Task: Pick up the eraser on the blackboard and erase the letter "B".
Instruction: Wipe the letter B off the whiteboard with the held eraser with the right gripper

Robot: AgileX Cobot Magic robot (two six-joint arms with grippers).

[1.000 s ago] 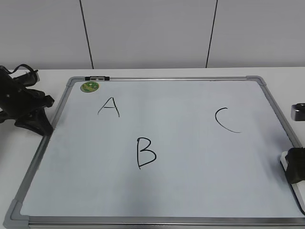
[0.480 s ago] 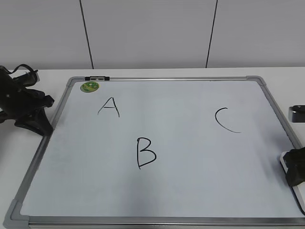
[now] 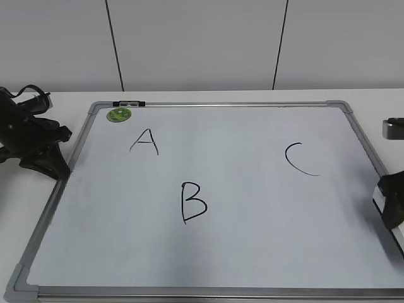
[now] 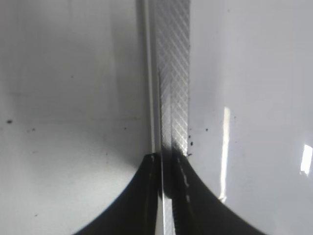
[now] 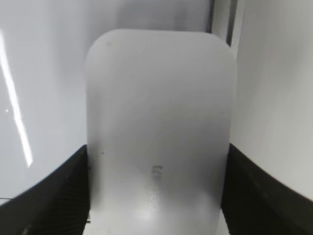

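The blackboard point(image 3: 221, 105) is a white board in a silver frame, lying flat. The black letter "B" point(image 3: 192, 202) is at its centre-left, with "A" point(image 3: 145, 141) above it and "C" point(image 3: 300, 159) to the right. My right gripper point(image 3: 392, 206) is at the board's right edge. In the right wrist view it point(image 5: 156, 169) is shut on the white eraser point(image 5: 159, 127), one dark finger on each long side. A sliver of the eraser point(image 3: 377, 202) shows in the exterior view. My left gripper point(image 3: 55, 165) is at the board's left edge, its jaws point(image 4: 168, 164) pinched on the frame strip point(image 4: 173, 73).
A round green sticker point(image 3: 118, 115) sits in the board's far left corner, with a small black clip point(image 3: 129, 103) on the far frame beside it. A grey part point(image 3: 394, 128) shows at the right edge. White table surrounds the board; a wall stands behind.
My right gripper has lifted a little at the board's right edge with the eraser in it. The left gripper and the letters are unchanged.
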